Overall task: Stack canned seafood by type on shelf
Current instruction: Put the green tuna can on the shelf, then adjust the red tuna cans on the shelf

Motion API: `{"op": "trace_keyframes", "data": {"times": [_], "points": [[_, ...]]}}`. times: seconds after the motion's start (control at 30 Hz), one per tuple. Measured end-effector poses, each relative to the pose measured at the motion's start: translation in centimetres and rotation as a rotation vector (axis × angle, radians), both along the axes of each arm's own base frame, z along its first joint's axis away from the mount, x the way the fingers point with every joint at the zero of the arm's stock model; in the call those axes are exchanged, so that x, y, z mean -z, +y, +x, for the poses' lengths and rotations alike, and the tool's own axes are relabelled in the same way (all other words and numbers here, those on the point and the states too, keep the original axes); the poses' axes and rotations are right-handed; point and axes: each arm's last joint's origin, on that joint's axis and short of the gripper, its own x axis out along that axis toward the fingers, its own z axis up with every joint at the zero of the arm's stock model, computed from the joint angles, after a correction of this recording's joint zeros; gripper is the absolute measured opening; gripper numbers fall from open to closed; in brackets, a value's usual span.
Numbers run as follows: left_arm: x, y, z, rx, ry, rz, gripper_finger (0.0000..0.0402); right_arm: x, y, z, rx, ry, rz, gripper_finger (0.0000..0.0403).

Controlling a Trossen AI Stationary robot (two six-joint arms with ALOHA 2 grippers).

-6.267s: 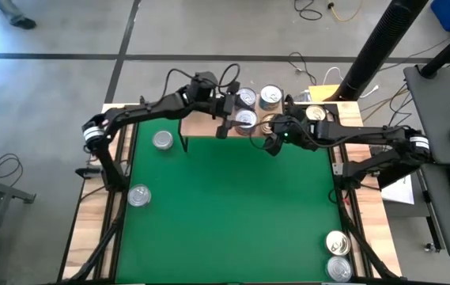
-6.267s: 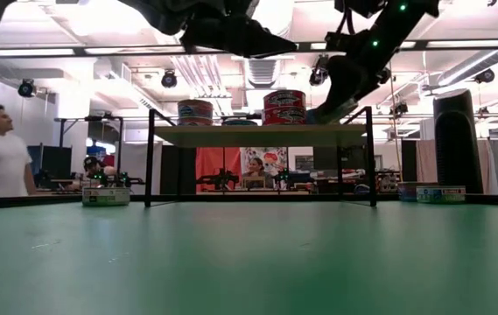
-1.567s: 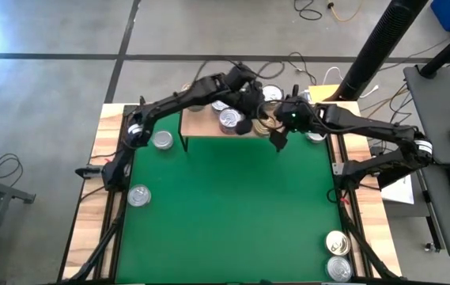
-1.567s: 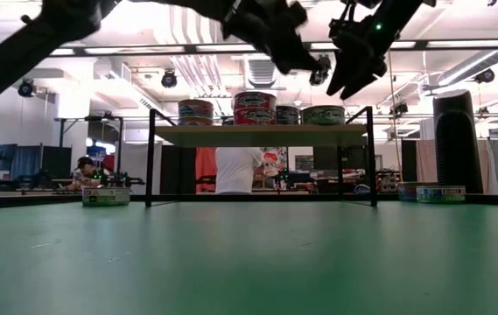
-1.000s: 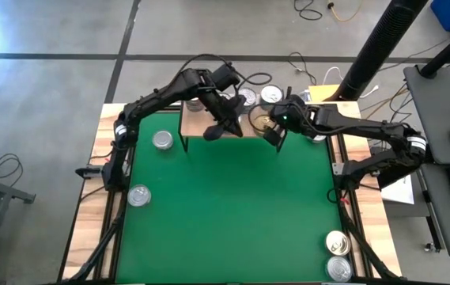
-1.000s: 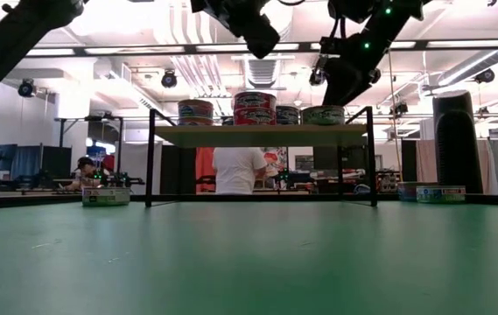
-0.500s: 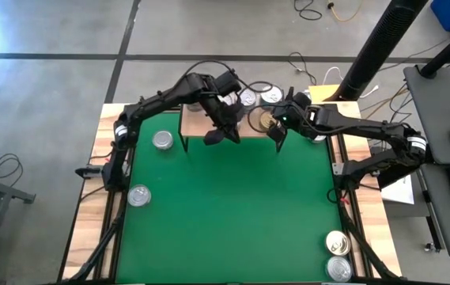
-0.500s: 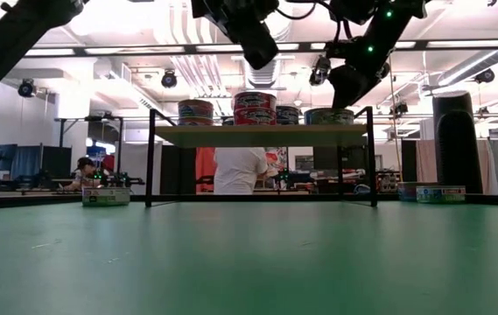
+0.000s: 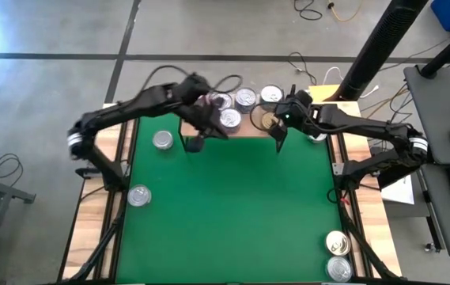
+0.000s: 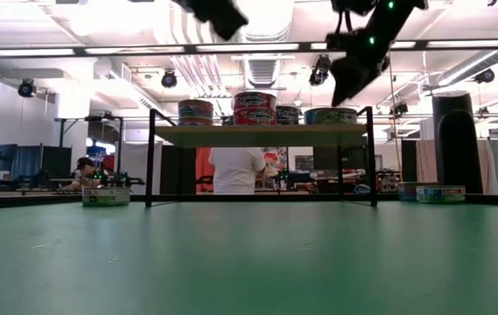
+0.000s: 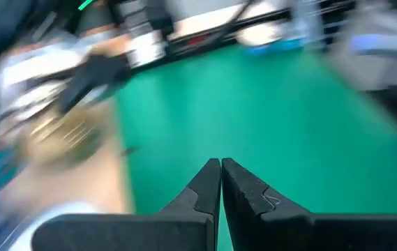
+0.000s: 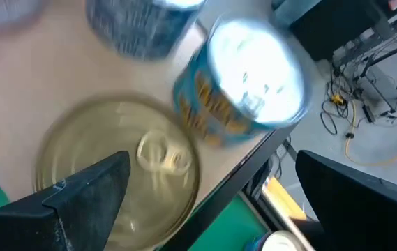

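The shelf [image 9: 248, 132] stands at the table's far edge, its board [image 10: 262, 136] on black legs. Several cans of seafood stand on it: silver-topped ones [image 9: 230, 119], a stack of two [image 10: 256, 107] and a gold-topped one [image 12: 118, 164] beside a blue-sided can [image 12: 250, 73]. My right gripper [image 9: 278, 136] hangs open just above the gold-topped can, one finger over it, the other off to its right. In front of the left part of the shelf's near edge, my left gripper [image 9: 195, 143] is over the green mat, shut [image 11: 220, 174] and holding nothing.
More cans stand on the mat: one [image 9: 162, 140] by the shelf's left leg, one [image 9: 138, 195] near the left edge, two [image 9: 338, 253] at the near right corner. A person [image 10: 237, 171] stands beyond the table.
My left gripper has drawn back from the cans on the shelf and swung toward the table's left edge, now shut. The red stack of two on the shelf has moved left.
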Motion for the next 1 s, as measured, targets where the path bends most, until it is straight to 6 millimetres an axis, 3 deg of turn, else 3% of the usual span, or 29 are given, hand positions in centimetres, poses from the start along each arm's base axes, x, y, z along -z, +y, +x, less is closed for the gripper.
{"op": "trace_keyframes", "data": {"times": [0.23, 0.33, 0.43, 0.7, 1.0], "points": [[4.4, -0.5, -4.6, -0.428, 0.011, 0.132, 0.0, -2.5, 0.2, 0.2, -0.006, -0.081, -0.034, 0.04], [6.4, -0.8, -5.7, -0.501, 0.002, 0.138, 0.0, -2.9, 0.5, 0.3, -0.014, -0.102, -0.032, 0.04], [6.9, -0.9, -6.2, -0.521, -0.046, 0.129, 0.0, -3.0, 0.9, 0.5, -0.031, -0.104, -0.03, 0.04], [6.5, 0.7, -4.9, -0.56, -0.031, 0.121, 0.0, -3.3, 1.4, 0.4, -0.054, -0.097, -0.034, 0.04], [7.9, 3.1, -2.0, -0.581, 0.239, 0.08, 0.0, -7.3, 2.2, -2.1, -0.066, -0.097, -0.063, 0.04]]}}
